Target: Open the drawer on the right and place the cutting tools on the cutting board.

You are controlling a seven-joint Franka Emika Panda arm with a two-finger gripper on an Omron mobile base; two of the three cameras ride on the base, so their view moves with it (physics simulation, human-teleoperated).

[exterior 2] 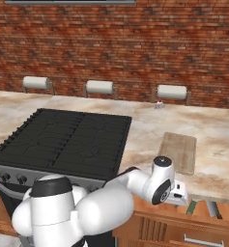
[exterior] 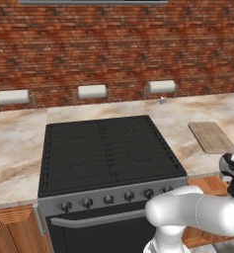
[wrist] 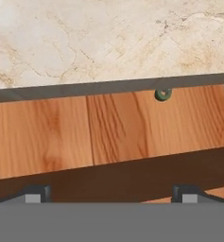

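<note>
The tool hangs over the open drawer, jaws spread wide and holding nothing. Inside, near the drawer's back under the tabletop edge, lie a green-handled cutting tool and a dark grey one. Farther back, the cutting board lies flat on the tabletop, right of the stove.

The arm's hand hangs low at the front edge of the surface, just right of the black stove. Under that edge the drawer stands pulled out; a green-handled tool and a grey one lie inside, just beside the hand. The cutting board lies flat on the surface behind the hand. Three paper-towel rolls line the brick wall.
</note>
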